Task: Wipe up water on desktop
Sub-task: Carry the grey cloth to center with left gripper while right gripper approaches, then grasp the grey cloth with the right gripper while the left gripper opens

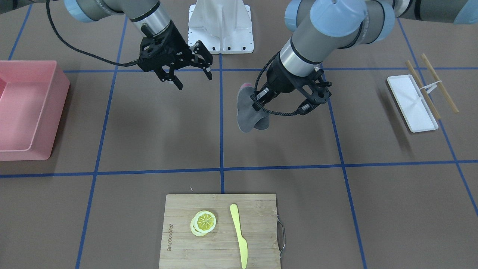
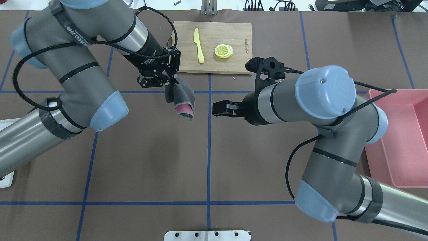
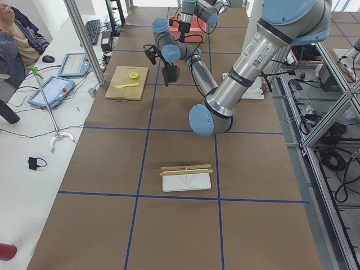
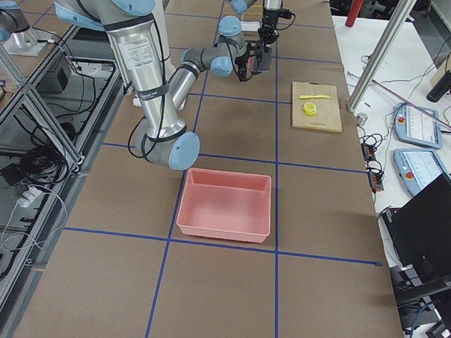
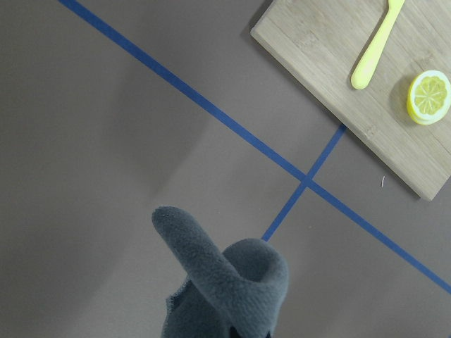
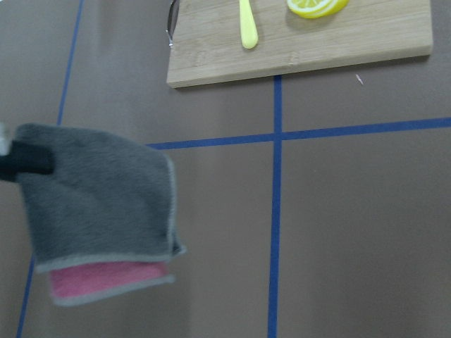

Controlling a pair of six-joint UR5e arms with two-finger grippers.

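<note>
Fingers of the left gripper are pinched shut on the top fold of a gray cloth with a pink underside. The cloth hangs from them just off the handle-end corner of the bamboo cutting board, on the board's robot-facing side. Its lower edge hangs clear of the surface.

The right gripper holds nothing, its fingers spread wide. It hovers off the same robot-facing edge of the board, farther back than the cloth and toward the lemon end. A blue tape line running from the board's edge passes between the cloth and this gripper.

The desktop, brown and squared off by tape, spreads under the board and both arms.

On the board lie a yellow plastic knife and stacked lemon slices, apart from each other.

A pink bin sits well away from the board on the robot's right. A white tray with a pair of chopsticks across it sits well away on the robot's left.

A white mounting plate lies opposite the board, at the robot's base.
</note>
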